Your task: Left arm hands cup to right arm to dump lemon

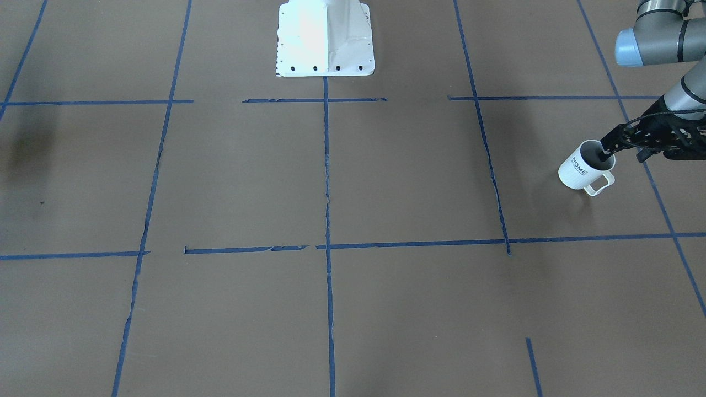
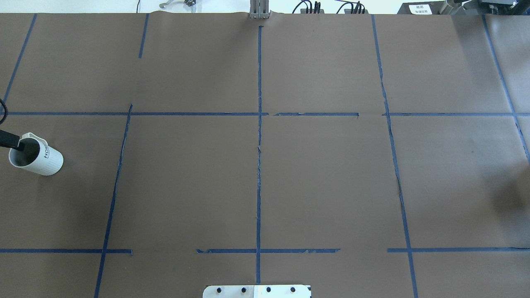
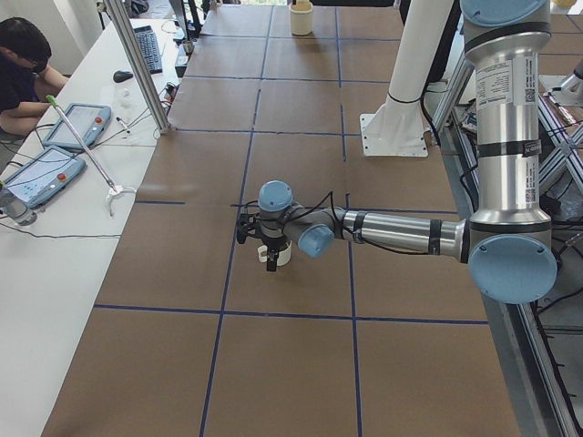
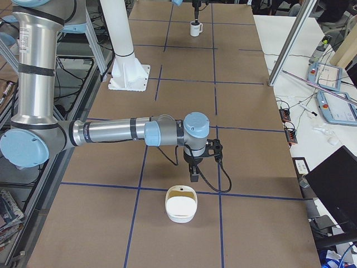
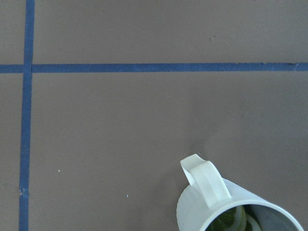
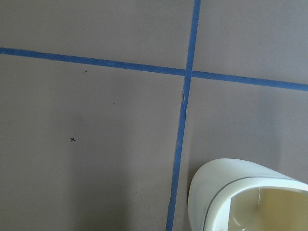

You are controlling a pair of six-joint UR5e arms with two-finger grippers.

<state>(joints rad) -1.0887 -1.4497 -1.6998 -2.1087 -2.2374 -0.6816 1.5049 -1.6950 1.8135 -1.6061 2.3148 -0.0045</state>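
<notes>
The small cream-white ribbed ceramic cup (image 1: 576, 170) with a squared loop handle stands at the far left end of the brown paper-covered table (image 2: 186, 174). Thin yellow-green lemon slices (image 5: 233, 219) lie inside it. The black left gripper (image 1: 606, 153) reaches over its mouth, and its fingers are still open around the rim near the handle, one of them inside. I judge this to be the pick-up before the hand-over. The next move calls for closing the fingers, then a level lift and a carry toward the middle. The right gripper (image 4: 193, 174) hangs well apart from the cup, just beside a cream oval plastic bowl (image 4: 181, 209); I cannot tell whether its fingers are apart or together.
</notes>
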